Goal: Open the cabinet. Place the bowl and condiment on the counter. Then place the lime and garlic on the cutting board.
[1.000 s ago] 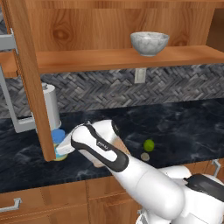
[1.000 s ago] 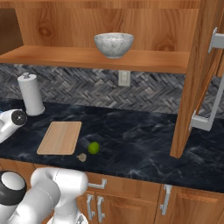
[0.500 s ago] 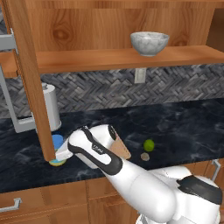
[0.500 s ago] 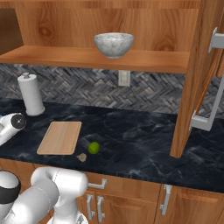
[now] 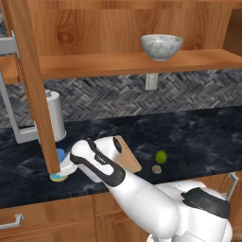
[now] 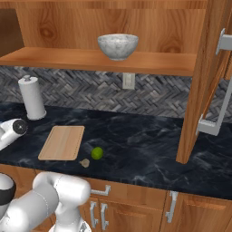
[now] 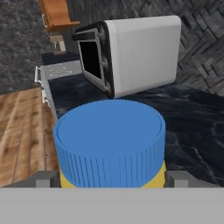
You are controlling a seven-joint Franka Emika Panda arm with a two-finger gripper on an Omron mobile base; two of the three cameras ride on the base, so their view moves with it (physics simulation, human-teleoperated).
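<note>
Condiment (image 7: 109, 144) apparently between spread tool (image 7: 109, 178) tips, near counter (image 5: 198, 137) edge.

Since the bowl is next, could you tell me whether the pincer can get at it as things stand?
Not yet: the cabinet doors stand open and the bowl sits alone on the shelf, but the pincer sits low around the condiment.

Even, fairly bright rendered light in all views, no clear source and no glare; wood cabinet (image 5: 94, 28) interior reads warm and evenly lit, dark counter (image 6: 145, 145) shows no hot spots. Shadows soft and faint: a small one under the bowl (image 6: 118, 46) on its shelf, weak ones beside the lime (image 6: 97, 153). Base views slightly soft and low-res, hand view clear up close on the condiment (image 7: 109, 142) lid, no edge distortion.
</note>
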